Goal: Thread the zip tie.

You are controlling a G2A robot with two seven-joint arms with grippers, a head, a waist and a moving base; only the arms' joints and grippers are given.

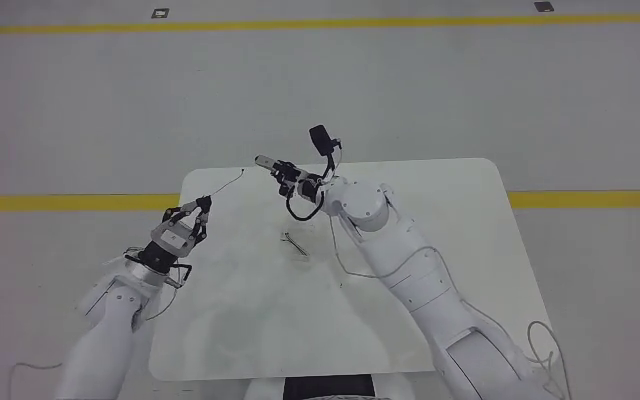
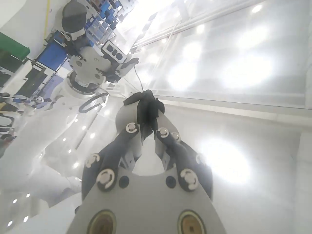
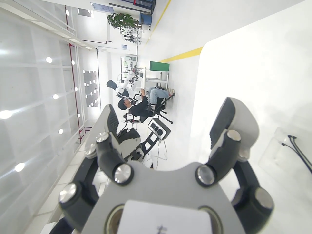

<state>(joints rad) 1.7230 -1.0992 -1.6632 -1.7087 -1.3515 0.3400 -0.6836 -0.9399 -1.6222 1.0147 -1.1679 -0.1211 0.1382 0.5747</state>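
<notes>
While two spare zip ties (image 1: 293, 242) are lying together on the white table (image 1: 450, 250) nearest the robot, the left gripper (image 1: 204, 205) is hovering a little farther out over the table's left edge. Its fingers (image 2: 143, 113) are pinching tight on one end of the zip tie (image 1: 226, 186), whose thin strap is sticking out toward the right gripper (image 1: 268, 162). Farthest out, that gripper is hanging above the table's back edge, spread wide and holding nothing
</notes>
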